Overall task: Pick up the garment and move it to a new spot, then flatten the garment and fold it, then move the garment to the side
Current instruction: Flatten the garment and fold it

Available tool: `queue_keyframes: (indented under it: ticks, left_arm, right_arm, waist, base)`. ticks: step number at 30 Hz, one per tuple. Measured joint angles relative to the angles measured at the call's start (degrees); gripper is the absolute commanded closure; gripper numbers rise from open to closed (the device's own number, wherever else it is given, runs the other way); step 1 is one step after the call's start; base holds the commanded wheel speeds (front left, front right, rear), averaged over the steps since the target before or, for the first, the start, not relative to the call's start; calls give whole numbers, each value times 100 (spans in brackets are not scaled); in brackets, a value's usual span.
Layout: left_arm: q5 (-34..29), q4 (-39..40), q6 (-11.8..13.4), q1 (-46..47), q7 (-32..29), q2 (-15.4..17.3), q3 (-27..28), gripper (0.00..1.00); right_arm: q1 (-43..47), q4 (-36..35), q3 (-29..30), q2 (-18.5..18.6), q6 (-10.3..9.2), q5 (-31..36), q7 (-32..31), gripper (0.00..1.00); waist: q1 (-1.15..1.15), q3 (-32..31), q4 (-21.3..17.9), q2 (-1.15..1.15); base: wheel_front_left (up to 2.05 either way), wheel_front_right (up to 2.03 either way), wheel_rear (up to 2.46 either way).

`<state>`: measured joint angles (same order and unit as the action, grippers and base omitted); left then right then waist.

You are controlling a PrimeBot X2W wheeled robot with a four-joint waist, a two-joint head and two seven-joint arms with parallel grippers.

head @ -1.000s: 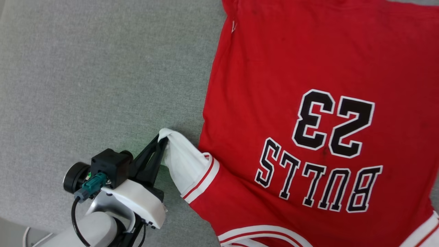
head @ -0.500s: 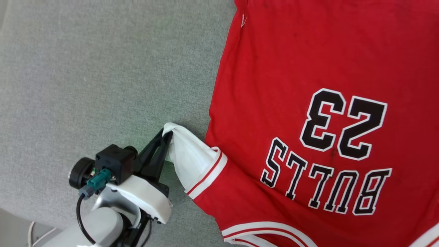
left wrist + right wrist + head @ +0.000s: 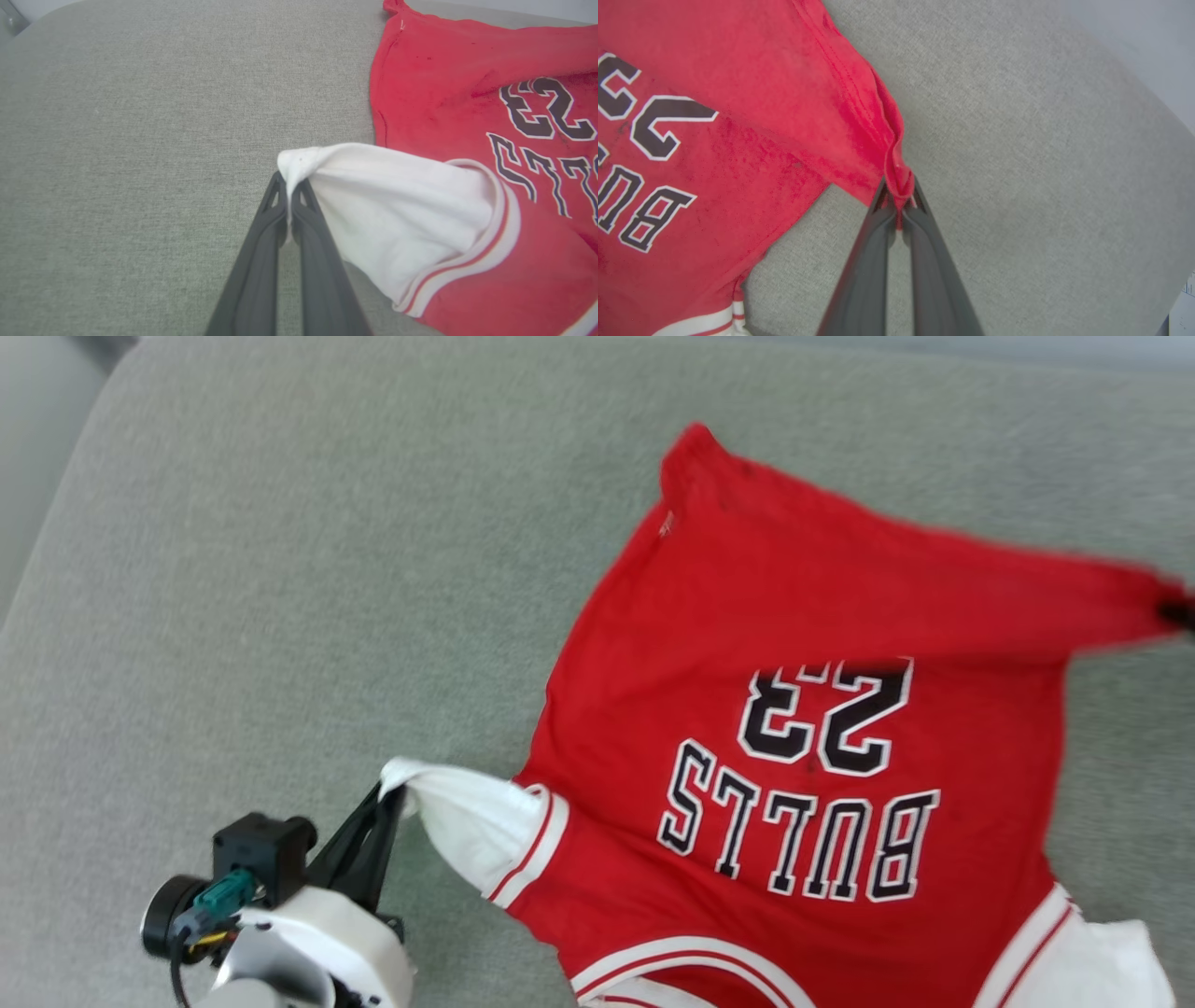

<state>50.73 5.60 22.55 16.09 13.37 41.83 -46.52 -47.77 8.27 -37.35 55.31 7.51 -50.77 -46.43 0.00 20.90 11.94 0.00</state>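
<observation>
The garment (image 3: 812,616) is a red jersey with a black "23" and lettering, lying on a grey cushion. My left gripper (image 3: 390,795) is shut on the tip of its white sleeve (image 3: 467,817), which is pulled out to the left; the left wrist view shows the pinch (image 3: 290,179) and the sleeve (image 3: 397,205). My right gripper (image 3: 900,198) is shut on a bunched red hem corner of the garment (image 3: 794,84), lifted off the cushion. In the head view that corner is stretched toward the right edge, where a dark fingertip (image 3: 1178,612) shows.
The grey fabric cushion (image 3: 280,569) spreads wide to the left and behind the garment. Its rounded left edge (image 3: 51,523) drops off at the far left. Another white sleeve (image 3: 1111,966) lies at the lower right.
The head camera has pulled back, so more cushion shows. The garment's far right corner is now lifted and stretched to the right. The left gripper keeps its hold on the white sleeve.
</observation>
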Motion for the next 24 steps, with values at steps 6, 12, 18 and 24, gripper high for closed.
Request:
queue_keyframes:
  ticks: [6, 12, 18, 24]
  left_arm:
    - [137, -78, 32, -349, 49, 90, 84, 100]
    - [188, -142, 30, -559, 81, 120, 113, 100]
    - [192, -194, 10, -626, 93, 113, 101, 100]
    - [196, -270, -37, -628, 94, 98, 86, 100]
  right_arm:
    - [1433, -592, -22, 764, 0, -415, 456, 100]
    - [3016, -655, 65, 1096, 0, -747, 932, 100]
    - [4475, -211, 218, 851, 0, -1070, 1401, 100]
    - [4893, -57, 528, 549, 1, -1057, 1618, 36]
  waist:
    - [0, -424, -324, 0]
    - [0, -714, -590, 0]
    - [-1, -825, -687, 0]
    - [-1, -798, -718, 0]
  base:
    - [0, 0, 0]
    - [0, 0, 0]
    - [0, 0, 0]
    - [0, 0, 0]
